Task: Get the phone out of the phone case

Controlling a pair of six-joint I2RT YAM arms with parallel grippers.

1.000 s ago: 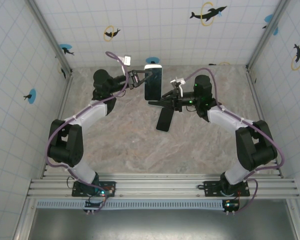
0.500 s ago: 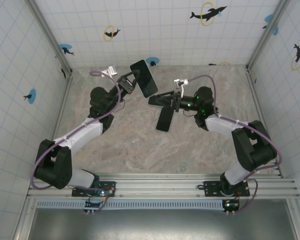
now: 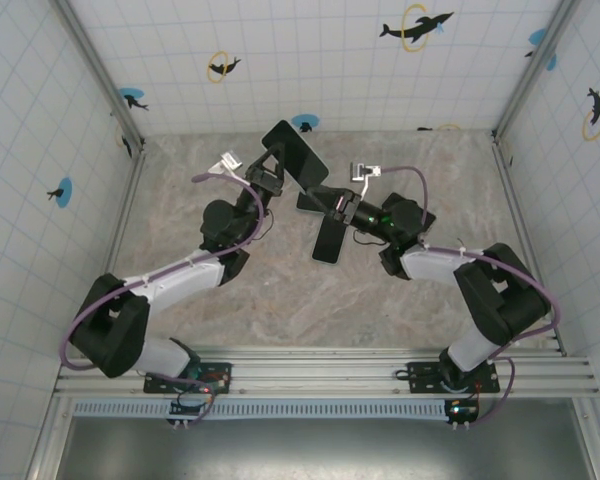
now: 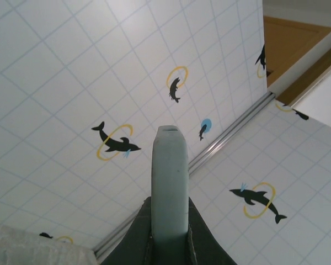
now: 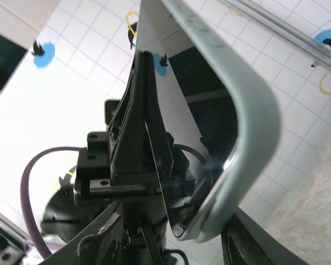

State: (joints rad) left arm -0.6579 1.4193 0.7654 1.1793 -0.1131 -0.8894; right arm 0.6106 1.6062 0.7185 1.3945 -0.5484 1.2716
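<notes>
**While the phone case is held aloft**

Between the closed left fingers, the pale green case is clamped edge-on. The phone is seen seated inside its rim. The right fingers are spread apart, with one case corner lying between them.

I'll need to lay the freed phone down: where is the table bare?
Bare marble spans the near table, between the left arm, right arm and front rail; both far corners are free too. Crowded: the far middle, around the held phone case and a dark flat object.
</notes>
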